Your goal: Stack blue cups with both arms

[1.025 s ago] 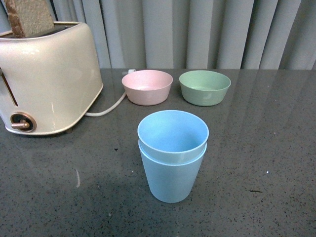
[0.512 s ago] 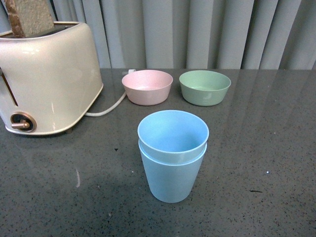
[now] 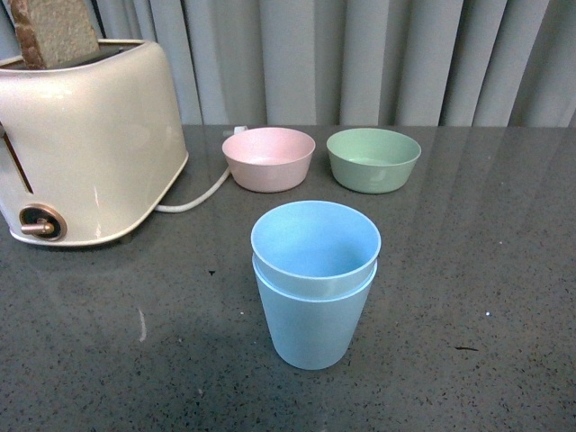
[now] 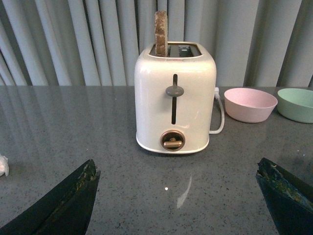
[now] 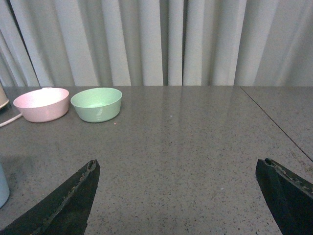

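Two light-blue cups [image 3: 314, 283] stand nested, one inside the other, upright on the dark countertop in the middle of the front view. Neither arm shows in that view. A sliver of a blue cup [image 5: 3, 186] shows at the edge of the right wrist view. My left gripper [image 4: 178, 172] is open over bare countertop, facing the toaster, with nothing between its fingers. My right gripper [image 5: 178, 172] is open too, over bare countertop, holding nothing.
A cream toaster [image 3: 85, 144] with a slice of bread [image 3: 54, 31] in it stands at the back left, its white cord [image 3: 193, 200] trailing toward a pink bowl [image 3: 268, 158]. A green bowl [image 3: 373, 159] sits beside the pink one. Grey curtains hang behind the table.
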`<state>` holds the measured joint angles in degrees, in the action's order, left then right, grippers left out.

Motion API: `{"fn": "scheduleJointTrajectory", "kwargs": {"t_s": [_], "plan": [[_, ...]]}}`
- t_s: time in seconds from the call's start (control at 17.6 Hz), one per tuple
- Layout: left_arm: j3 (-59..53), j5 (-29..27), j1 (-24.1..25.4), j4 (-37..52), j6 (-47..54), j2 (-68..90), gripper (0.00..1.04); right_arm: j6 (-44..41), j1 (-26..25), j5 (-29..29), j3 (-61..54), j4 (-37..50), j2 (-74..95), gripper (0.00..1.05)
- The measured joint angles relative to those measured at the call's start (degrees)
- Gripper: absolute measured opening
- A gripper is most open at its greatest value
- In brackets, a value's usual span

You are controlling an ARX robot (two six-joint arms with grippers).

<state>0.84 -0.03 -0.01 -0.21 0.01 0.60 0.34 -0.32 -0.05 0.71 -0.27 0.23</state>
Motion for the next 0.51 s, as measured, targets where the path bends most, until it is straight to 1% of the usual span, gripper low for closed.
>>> {"fn": "scheduleJointTrajectory", "kwargs": {"t_s": [0.51], "plan": [[0.0,0.0,0.0,0.0,0.0,0.0,0.98,0.0,0.0,0.0,0.0,0.0,0.0,0.98]]}}
